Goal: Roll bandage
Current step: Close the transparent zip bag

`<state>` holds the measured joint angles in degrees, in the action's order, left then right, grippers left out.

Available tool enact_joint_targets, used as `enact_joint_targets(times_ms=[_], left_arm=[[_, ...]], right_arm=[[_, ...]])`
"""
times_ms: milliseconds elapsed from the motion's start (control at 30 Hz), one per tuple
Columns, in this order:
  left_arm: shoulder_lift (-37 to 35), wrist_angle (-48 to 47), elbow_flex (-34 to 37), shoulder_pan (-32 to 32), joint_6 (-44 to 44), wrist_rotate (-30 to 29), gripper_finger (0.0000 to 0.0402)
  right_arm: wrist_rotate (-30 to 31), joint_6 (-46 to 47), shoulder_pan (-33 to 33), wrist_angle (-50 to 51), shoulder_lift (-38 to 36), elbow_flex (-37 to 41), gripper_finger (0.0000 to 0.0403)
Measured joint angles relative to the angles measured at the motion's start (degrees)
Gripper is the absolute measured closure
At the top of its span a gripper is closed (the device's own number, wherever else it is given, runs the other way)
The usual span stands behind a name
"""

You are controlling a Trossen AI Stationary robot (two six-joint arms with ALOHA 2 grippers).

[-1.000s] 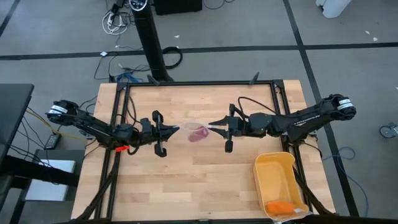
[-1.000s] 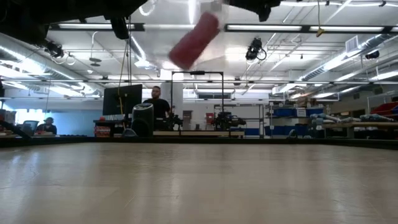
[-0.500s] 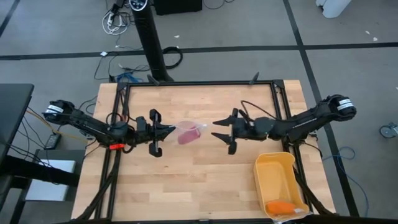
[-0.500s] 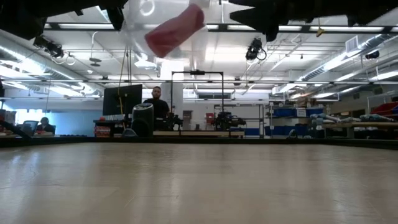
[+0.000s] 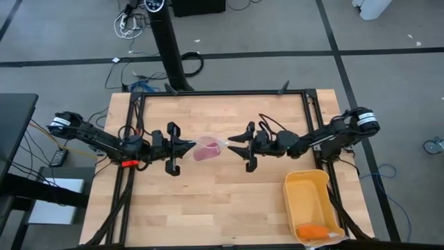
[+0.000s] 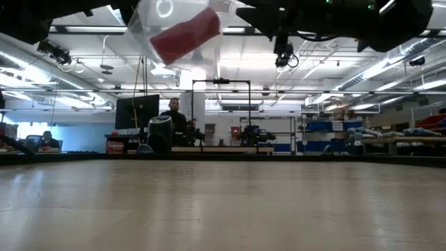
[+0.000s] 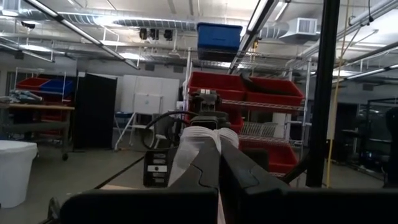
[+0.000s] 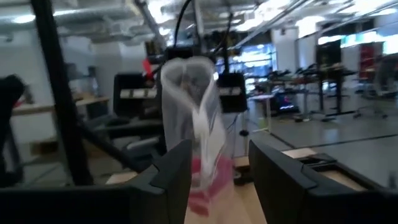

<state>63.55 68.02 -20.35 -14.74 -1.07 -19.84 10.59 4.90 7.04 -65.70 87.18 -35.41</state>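
Right gripper [image 5: 232,145] moved back toward bag [image 5: 208,147], fingers spread around its edge; left gripper [image 5: 191,146] pinches bag, bandage [image 5: 204,151] inside.

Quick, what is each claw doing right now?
Left gripper: shut on the clear bag holding the bandage.
Right gripper: open around the bag's other edge.

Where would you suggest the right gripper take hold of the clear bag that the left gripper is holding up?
Probably at the free edge of the clear bag facing the right gripper, coming in level from the right. The left gripper pinches the opposite edge, and the bandage sags below, leaving that upper edge thin enough for the open fingers.
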Motion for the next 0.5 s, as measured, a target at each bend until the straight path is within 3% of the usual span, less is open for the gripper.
enact_joint_targets(times_ms=[100, 300, 500], left_arm=[[0.0, 0.16, 0.01, 0.0, 0.01, 0.01, 0.0401], [0.0, 0.55, -0.01, 0.01, -0.02, 0.47, 0.0401], [0.0, 0.3, -0.01, 0.02, -0.01, 0.48, 0.0401]], right_arm=[[-2.9, 1.1, -0.4, -0.46, 1.59, -1.54, 0.0246], [-2.91, -0.25, -0.48, -1.87, 3.94, -2.2, 0.0257], [-2.9, -2.22, -0.48, -3.95, 4.06, -2.26, 0.0339]])
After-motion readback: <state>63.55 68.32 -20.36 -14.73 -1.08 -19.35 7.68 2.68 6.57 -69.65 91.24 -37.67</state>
